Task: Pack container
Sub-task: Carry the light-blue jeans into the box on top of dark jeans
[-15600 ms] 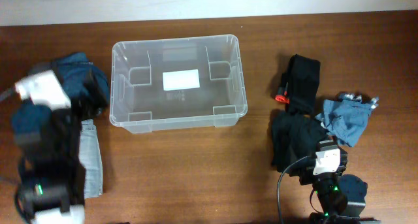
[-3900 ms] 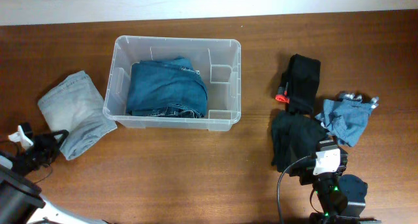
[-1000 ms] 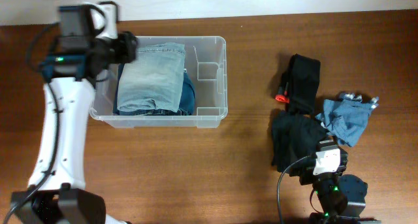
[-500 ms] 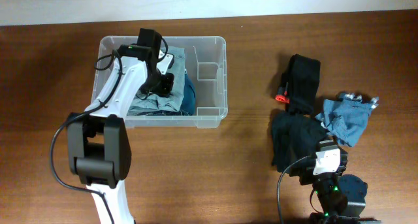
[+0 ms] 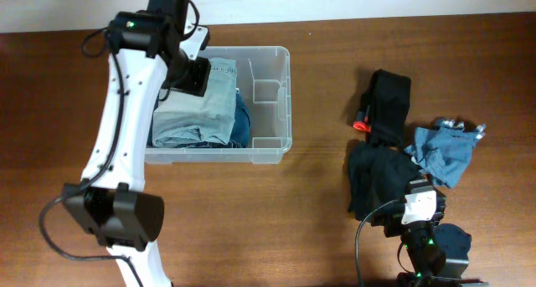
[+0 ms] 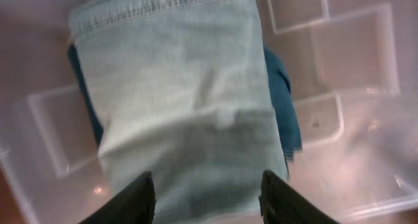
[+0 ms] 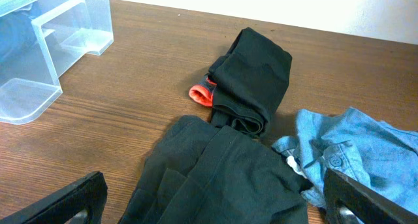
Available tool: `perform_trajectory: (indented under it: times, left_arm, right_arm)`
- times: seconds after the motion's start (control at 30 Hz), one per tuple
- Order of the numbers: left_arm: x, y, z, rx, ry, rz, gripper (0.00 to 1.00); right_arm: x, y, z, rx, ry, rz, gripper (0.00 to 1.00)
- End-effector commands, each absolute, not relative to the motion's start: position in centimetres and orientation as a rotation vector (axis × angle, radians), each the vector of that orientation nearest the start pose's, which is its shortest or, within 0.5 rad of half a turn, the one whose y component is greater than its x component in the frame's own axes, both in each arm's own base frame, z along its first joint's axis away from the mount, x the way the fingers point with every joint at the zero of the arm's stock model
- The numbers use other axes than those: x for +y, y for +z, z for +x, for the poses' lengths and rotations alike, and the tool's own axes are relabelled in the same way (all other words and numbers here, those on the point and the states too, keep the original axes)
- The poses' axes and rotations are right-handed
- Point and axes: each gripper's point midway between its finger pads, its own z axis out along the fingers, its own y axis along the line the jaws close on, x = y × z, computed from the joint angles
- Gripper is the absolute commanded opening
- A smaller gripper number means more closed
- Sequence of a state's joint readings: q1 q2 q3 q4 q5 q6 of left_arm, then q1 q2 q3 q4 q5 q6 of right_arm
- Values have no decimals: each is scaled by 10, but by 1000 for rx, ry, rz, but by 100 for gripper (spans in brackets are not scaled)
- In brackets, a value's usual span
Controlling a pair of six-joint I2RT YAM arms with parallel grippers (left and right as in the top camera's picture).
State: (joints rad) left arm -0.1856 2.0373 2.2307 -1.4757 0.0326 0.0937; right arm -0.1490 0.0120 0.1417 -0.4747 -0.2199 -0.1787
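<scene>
The clear container (image 5: 287, 94) stands left of centre with folded light-blue jeans (image 5: 197, 107) lying on dark-blue jeans (image 5: 242, 121) inside it. My left gripper (image 5: 191, 75) hovers over the container's back left part. In the left wrist view it (image 6: 209, 201) is open, its two fingers apart above the light-blue jeans (image 6: 183, 100), holding nothing. The dark-blue jeans (image 6: 282, 100) and the container's notches (image 6: 356, 54) show beside them. My right gripper (image 7: 222, 204) stands wide open and empty, low over a black garment (image 7: 222, 178).
Right of the container lie a folded black garment with a red tag (image 5: 387, 103), the larger black garment (image 5: 375, 182) and a crumpled blue denim shirt (image 5: 444, 153). The right arm (image 5: 423, 228) sits at the front right. The left arm reaches across the container's left end.
My left gripper has lifted out of the container and back toward its rear left corner, leaving the light-blue jeans lying inside. The right arm has not moved.
</scene>
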Motion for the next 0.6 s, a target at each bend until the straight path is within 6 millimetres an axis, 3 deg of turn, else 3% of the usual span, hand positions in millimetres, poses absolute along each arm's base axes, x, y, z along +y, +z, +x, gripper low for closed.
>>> perform_trajectory:
  times: [0.0, 0.1, 0.23, 0.27, 0.37, 0.47, 0.57]
  left_arm:
    - [-79, 200, 411, 2935, -49, 373, 52]
    - [-80, 165, 389, 3068, -78, 374, 52]
    - [-77, 102, 359, 3220, -93, 380, 52]
    - [-75, 79, 355, 3236, -92, 375, 53]
    - [-69, 49, 354, 3225, -94, 351, 53]
    - [-65, 48, 366, 3181, -98, 322, 53]
    - [-67, 73, 384, 3126, -100, 317, 52]
  right_arm:
    - [6, 124, 222, 1902, -3, -177, 98]
    - [6, 124, 222, 1902, -3, -176, 98]
    - [6, 124, 222, 1902, -3, -177, 99]
    - [6, 124, 222, 1902, -3, -176, 98]
    - [6, 124, 222, 1902, -3, -176, 98]
    - [6, 124, 222, 1902, -3, -176, 98]
    - [6, 124, 222, 1902, -3, -177, 99]
